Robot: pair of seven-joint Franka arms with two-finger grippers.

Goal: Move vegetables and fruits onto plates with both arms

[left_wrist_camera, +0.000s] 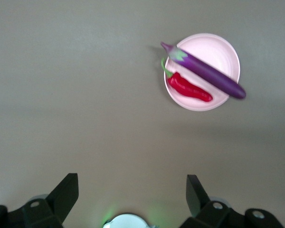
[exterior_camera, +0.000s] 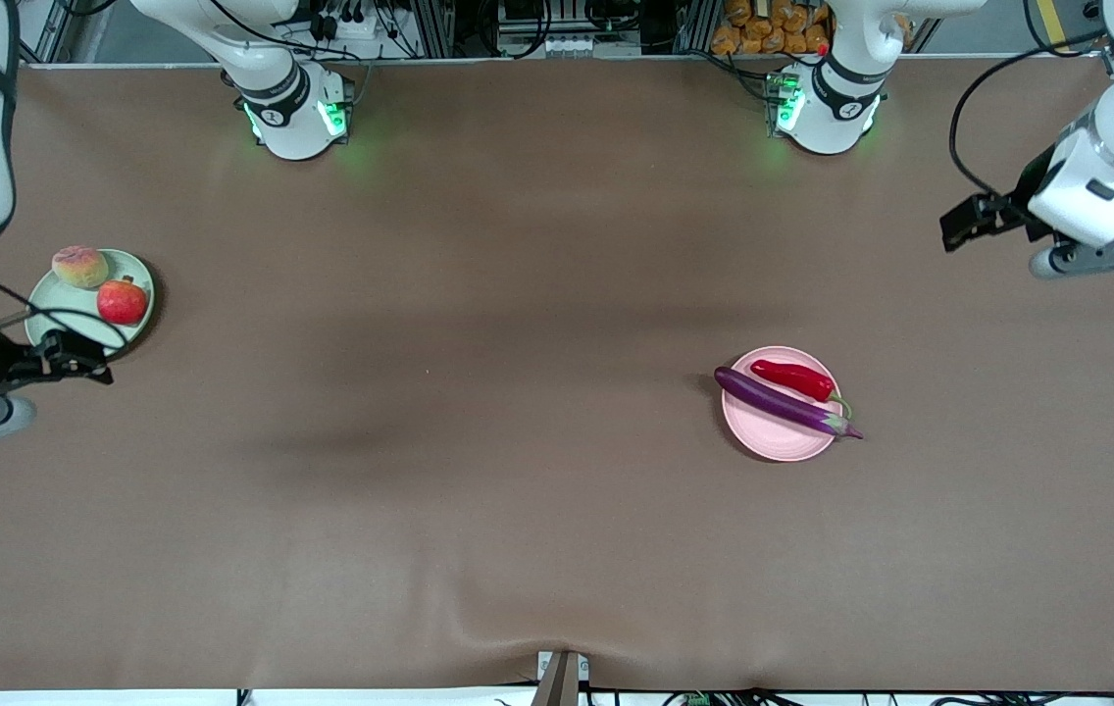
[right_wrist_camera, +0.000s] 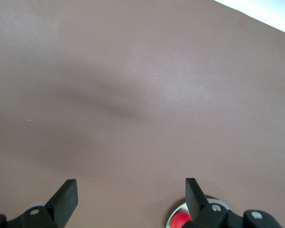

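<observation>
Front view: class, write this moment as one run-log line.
green plate: peach, red fruit | pink plate: eggplant, chili | left gripper open, empty | right gripper open, empty

No legible txt, labels, brands or nos. anywhere in the views.

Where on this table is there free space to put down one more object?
The widest bare patch is the brown table between the green plate and the pink plate, and also the strip nearest the front camera. Both plates are partly taken: peach and red fruit on green, eggplant and chili pepper on pink.
</observation>
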